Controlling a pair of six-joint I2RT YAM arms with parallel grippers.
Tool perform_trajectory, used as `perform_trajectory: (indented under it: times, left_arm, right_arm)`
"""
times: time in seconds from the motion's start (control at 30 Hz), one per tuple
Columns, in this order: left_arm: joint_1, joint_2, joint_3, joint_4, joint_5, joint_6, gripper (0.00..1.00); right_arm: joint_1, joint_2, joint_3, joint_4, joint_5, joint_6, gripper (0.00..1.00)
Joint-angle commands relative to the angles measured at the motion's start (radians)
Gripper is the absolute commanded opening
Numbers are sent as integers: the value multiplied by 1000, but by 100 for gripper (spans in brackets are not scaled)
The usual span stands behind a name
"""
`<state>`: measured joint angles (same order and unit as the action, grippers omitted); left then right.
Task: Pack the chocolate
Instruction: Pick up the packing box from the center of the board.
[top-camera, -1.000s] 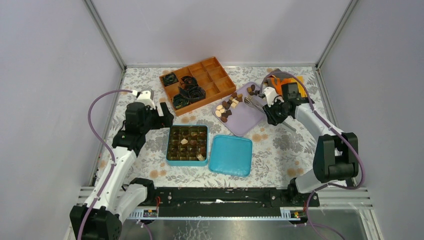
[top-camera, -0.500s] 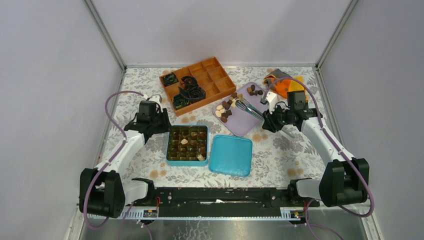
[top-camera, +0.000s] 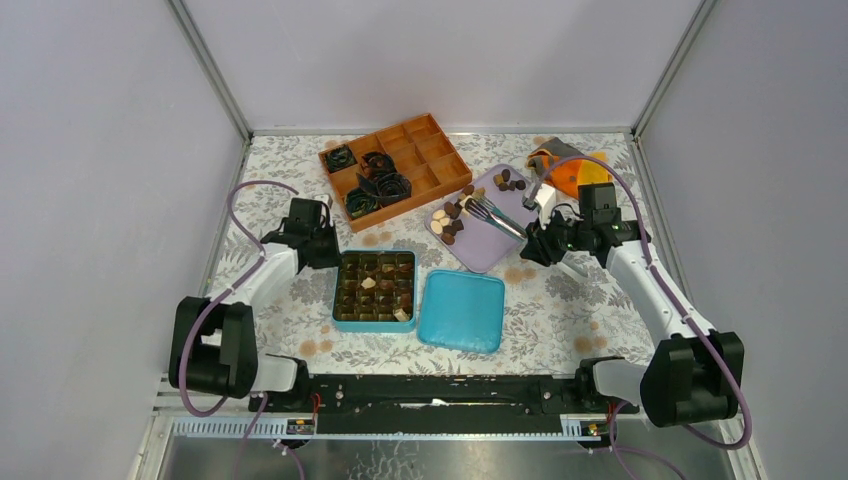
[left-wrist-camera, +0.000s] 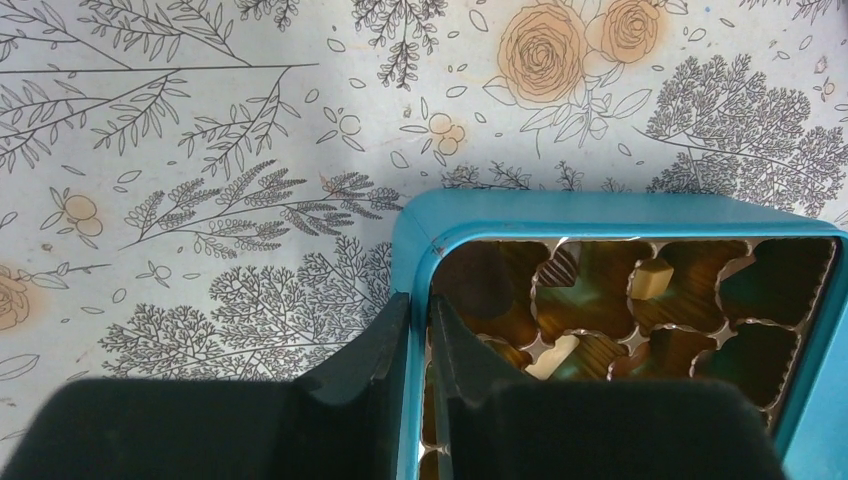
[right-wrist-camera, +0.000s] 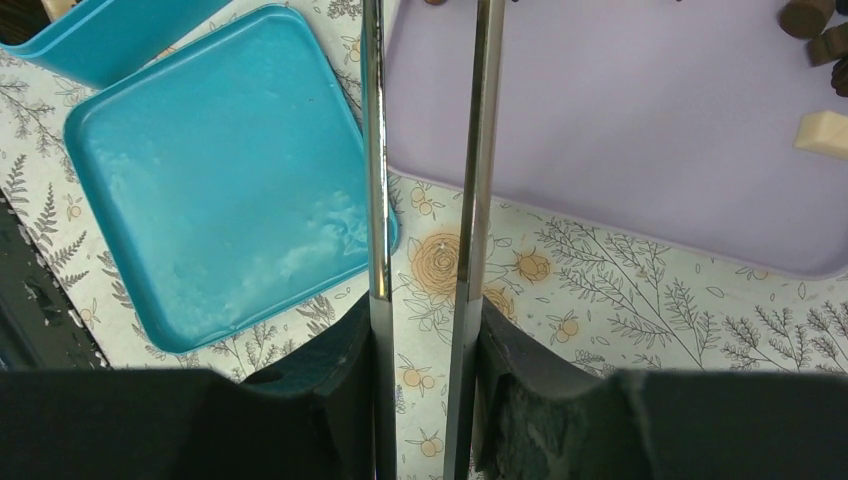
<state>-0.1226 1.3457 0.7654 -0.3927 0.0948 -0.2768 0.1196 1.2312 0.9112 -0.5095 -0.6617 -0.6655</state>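
Note:
Chocolate (top-camera: 452, 216) lies loose, brown and cream, on the purple tray (top-camera: 492, 248); a cream piece (right-wrist-camera: 825, 133) shows at its edge. More chocolate (left-wrist-camera: 652, 278) sits in the teal box (top-camera: 336, 290). My left gripper (left-wrist-camera: 420, 305) is shut on the box's left wall (left-wrist-camera: 412, 250), one finger outside and one inside. My right gripper (right-wrist-camera: 425, 310) is shut on metal tongs (right-wrist-camera: 480, 150). The tongs (top-camera: 497, 216) reach over the tray, their tips beside the loose pieces with nothing visible between them.
The teal lid (top-camera: 461, 310) lies upturned right of the box. An orange divided tray (top-camera: 425, 150) at the back holds black paper cups (top-camera: 378, 186). An orange and grey object (top-camera: 568, 168) sits at the back right. Metal frame posts border the floral table.
My left gripper came down to the box and closed from wide open onto its left wall. My right gripper rose with the tongs still gripped.

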Motion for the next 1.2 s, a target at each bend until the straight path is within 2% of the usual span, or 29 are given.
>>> perform_trajectory:
  times: [0.0,0.2,0.33,0.5,0.9,1.17]
  left_arm:
    - [5,20,32,-10,30,10,19]
    - [5,36,34,-9,57,13,17]
    - [5,16,37,-6,58,15,2]
    - [5,-63,20,26,45,14,0]
    - [-25,-356,-77,191,-13,43,0]
    - [-44,-420,-106,235,-11,63,0]
  right_arm:
    - [-2,-47,9,14,-73,-17,0]
    - [-3,-53,15,1,-105,-19,0]
    - [-2,-56,21,-11,-125,-23,0]
    - [27,-58,43,-54,-144,-64,0]
    - [313,-53,205,-234,-70,-268,0]
    - [508,-19,260,-262,100,-342,0]
